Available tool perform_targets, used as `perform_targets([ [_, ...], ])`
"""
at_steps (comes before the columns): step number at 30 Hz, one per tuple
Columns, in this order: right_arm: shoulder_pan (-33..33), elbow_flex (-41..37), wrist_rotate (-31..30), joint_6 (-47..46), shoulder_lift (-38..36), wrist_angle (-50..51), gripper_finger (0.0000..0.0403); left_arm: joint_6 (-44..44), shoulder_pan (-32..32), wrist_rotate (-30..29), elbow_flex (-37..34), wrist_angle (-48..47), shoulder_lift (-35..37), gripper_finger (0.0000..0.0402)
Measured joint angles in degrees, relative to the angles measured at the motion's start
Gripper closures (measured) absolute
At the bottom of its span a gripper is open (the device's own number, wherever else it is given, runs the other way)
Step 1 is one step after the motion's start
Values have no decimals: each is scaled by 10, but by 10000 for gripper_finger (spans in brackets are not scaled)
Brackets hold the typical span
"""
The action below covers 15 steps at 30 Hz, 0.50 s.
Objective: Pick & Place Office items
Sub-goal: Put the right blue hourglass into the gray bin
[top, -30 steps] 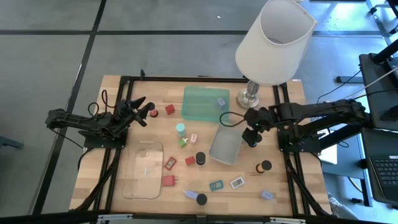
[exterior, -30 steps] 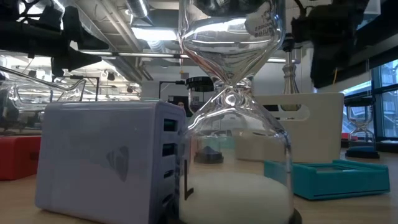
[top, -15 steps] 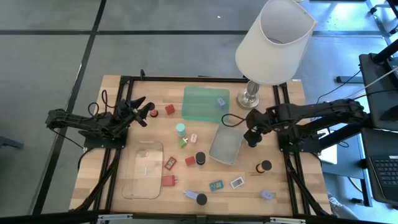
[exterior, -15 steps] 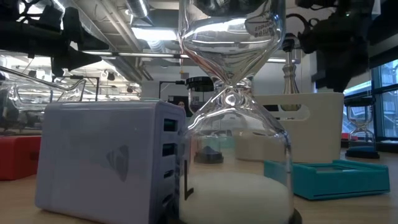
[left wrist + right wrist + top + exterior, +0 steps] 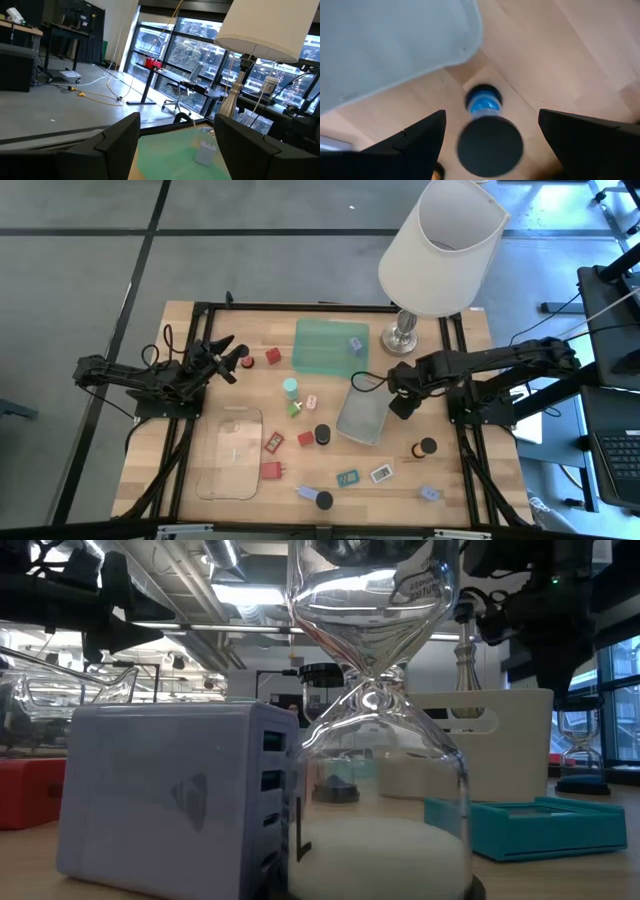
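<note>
Right wrist view shows the right gripper wide, empty, above a black-capped hourglass. Centre over it, descend straight, then close gently.

Two dark, nearly black arms of jointed segments — left arm and right arm. Thin black cables looping along each, close to the joints. Left gripper with two slim dark fingers; right gripper blocky and dark. From the wrist cameras — broad, flat, matt black fingers.
</note>
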State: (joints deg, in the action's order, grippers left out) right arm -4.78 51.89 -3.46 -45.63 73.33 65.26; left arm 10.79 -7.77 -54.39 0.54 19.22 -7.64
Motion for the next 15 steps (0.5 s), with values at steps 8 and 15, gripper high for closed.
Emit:
perform_targets([
  [8,0,0,-1,-4,6,17,81,0,0,0,0,0,0,151],
  [15,-8,-6,5,-19,6,23,81,0,0,0,0,0,0,151],
])
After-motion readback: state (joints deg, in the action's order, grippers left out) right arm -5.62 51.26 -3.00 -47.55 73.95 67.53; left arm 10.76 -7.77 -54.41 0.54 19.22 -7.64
